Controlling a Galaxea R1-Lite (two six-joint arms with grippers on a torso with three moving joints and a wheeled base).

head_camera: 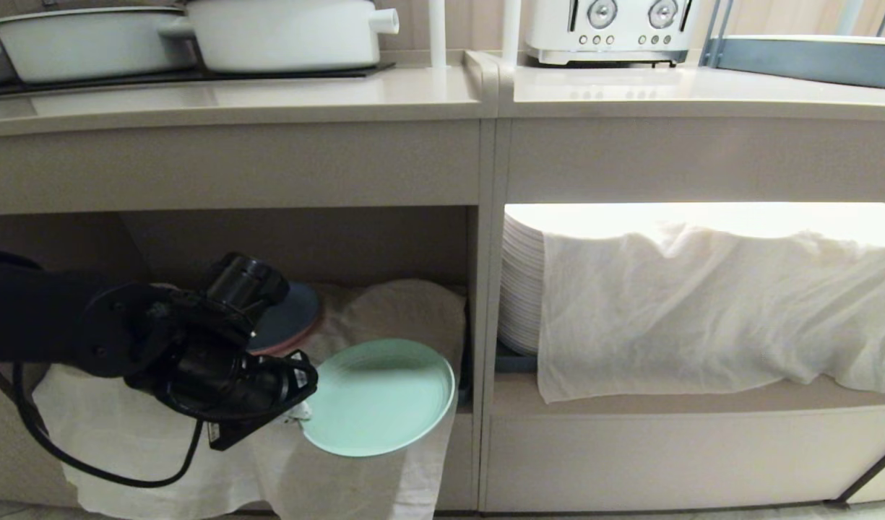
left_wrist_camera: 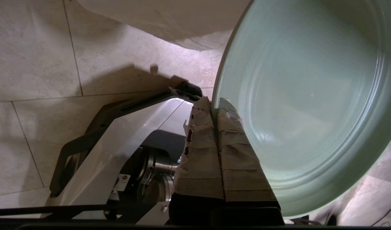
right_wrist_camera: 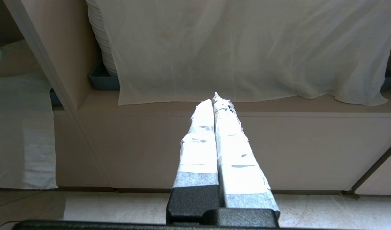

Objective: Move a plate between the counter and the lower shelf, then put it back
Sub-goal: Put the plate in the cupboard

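The left end effector (head_camera: 298, 413) has its taped fingers (left_wrist_camera: 233, 143) clamped on the rim of the mint-green plate (head_camera: 379, 396), which hangs tilted at the front edge of the lower shelf (head_camera: 406, 307), over the white cloth (head_camera: 153, 440) draped down that edge. Farther in on the same shelf lies a blue plate (head_camera: 292, 315), and above, the tabletop (head_camera: 232, 97) carries white pots (head_camera: 283, 32) along its back edge. The right end effector (right_wrist_camera: 214, 99), fingers pressed together and empty, faces the neighbouring bay with its cloth-covered plate stack (head_camera: 521, 285).
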